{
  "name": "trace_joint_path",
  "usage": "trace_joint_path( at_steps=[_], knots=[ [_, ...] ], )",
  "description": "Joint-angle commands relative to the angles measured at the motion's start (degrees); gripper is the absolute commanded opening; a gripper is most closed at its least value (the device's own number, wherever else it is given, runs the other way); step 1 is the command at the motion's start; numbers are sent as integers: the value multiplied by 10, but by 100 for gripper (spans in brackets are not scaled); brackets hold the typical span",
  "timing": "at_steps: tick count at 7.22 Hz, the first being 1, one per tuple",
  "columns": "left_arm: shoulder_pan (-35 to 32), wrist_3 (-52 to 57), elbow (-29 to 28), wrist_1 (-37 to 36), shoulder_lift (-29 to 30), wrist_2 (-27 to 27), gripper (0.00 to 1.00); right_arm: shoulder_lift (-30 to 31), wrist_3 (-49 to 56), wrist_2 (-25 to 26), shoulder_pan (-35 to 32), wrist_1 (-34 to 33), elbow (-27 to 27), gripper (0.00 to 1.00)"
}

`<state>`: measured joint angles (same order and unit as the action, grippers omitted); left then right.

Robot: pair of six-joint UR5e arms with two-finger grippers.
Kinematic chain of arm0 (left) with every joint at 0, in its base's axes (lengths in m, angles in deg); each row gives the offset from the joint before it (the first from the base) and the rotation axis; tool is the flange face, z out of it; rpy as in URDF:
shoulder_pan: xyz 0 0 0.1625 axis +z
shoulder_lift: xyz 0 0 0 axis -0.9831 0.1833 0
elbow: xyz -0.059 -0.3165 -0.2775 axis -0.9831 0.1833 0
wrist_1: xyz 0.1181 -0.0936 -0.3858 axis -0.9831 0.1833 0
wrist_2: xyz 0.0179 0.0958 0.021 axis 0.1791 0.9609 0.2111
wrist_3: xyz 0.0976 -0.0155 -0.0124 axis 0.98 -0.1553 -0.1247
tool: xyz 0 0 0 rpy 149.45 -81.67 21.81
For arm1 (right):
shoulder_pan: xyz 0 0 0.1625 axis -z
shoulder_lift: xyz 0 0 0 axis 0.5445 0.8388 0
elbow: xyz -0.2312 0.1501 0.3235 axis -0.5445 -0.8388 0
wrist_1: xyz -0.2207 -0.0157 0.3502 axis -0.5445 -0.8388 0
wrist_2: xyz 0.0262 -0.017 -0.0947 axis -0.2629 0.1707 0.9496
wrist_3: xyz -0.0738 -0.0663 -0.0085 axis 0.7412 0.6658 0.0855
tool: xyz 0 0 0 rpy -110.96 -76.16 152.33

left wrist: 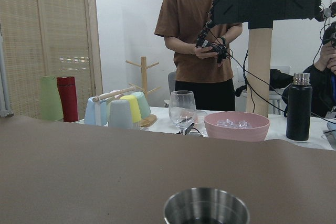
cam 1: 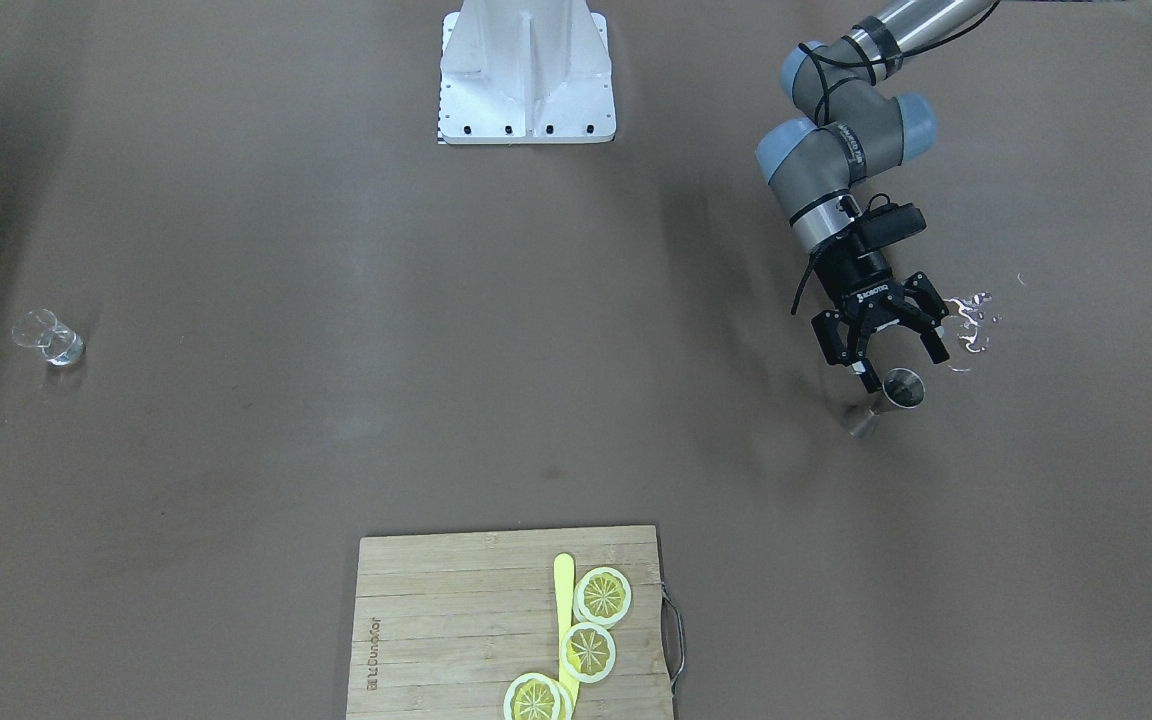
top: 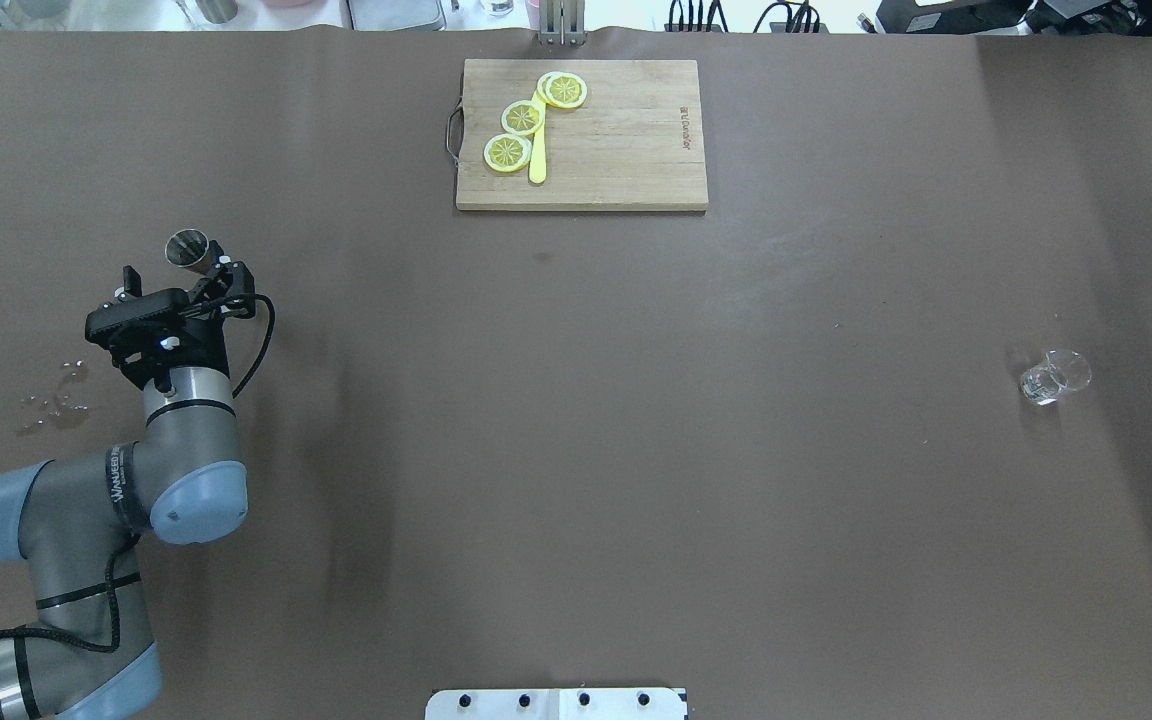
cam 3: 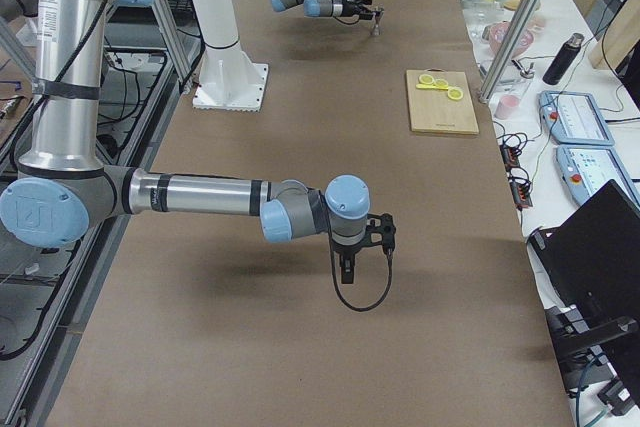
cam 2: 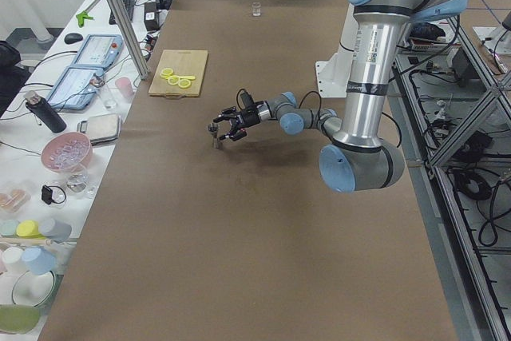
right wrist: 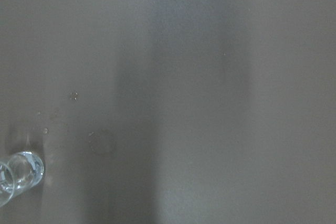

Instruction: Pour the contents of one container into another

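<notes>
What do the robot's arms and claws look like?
The left arm and right arm are silvery-grey tubes with light blue caps on round joints. Black cables loop near both wrists. The left gripper is black with small white lettering; the right gripper is black too.

Left gripper (top: 179,271), fingers (top: 132,275) spread, just beside metal jigger (top: 186,246); small glass (top: 1054,377) well apart

The bench (cam 1: 236,450) carries one metal jigger (cam 1: 903,389), one clear glass (cam 1: 51,338) and one wooden cutting board (cam 1: 436,620). On the board lie three lemon slices (cam 1: 603,596) and one yellow strip (cam 1: 564,585). Two arms work here: one left arm (cam 1: 836,150), one right arm (cam 3: 200,195).
</notes>
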<state>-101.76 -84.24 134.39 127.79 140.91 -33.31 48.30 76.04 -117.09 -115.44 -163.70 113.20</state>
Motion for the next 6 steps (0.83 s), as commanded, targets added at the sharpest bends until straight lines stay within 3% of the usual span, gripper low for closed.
trace_joint_path(
  at_steps=[1,6],
  knots=[
    [-4,29,32,-1,-5,-6,97,-4,100,34,-14,-155,67,100],
    [-24,180,129,-1,-14,-113,97,-6,96,54,-11,-168,62,100]
  ],
)
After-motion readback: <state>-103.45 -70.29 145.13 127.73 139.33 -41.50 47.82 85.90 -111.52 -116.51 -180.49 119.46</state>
